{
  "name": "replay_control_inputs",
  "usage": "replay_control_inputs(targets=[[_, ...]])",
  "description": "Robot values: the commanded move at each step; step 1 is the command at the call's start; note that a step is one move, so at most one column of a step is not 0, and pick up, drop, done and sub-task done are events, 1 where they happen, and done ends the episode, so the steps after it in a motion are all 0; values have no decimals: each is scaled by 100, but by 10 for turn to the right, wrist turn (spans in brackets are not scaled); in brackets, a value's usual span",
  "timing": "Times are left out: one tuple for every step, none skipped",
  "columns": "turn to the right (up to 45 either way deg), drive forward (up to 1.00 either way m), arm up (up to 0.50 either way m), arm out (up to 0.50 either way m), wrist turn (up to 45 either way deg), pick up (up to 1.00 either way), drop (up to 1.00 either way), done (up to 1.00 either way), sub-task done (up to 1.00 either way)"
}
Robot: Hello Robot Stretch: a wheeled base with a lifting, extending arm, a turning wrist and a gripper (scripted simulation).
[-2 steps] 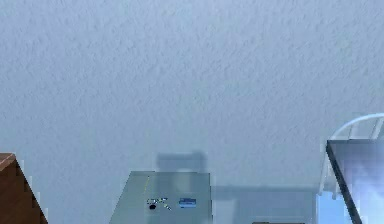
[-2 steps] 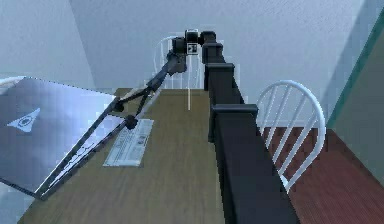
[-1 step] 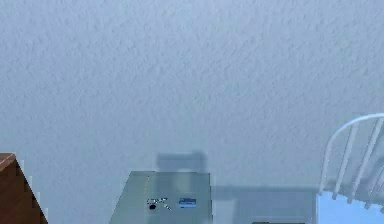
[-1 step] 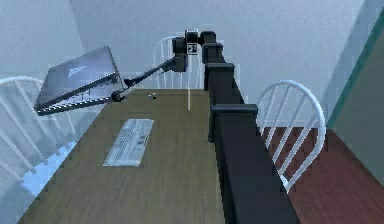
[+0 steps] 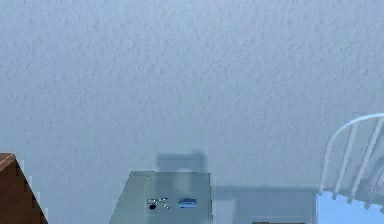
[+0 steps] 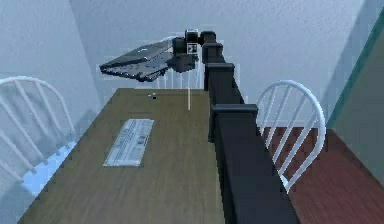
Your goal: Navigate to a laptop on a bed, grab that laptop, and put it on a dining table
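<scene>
In the arm side view the dark arm bar rises from the bottom edge and reaches over a long brown dining table. At its far end, left of the white marker squares, is the gripper. A dark grey laptop hangs tilted at the fingers, above the table's far end and clear of the tabletop, with the pale wall behind it. The gripper holds the laptop.
On the table lie a flat light grey slab and a small dark thing. White spindle chairs stand on both sides. The forward view has a pale wall, a grey surface with small items, and a white chair.
</scene>
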Motion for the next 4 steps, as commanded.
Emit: replay_control_inputs(targets=[[0,0,0,0,180,0,0,0,0],[0,0,-4,0,0,0,0,0,0],[0,0,-32,0,0,0,0,0,0],[0,0,0,0,0,0,100,0,0]])
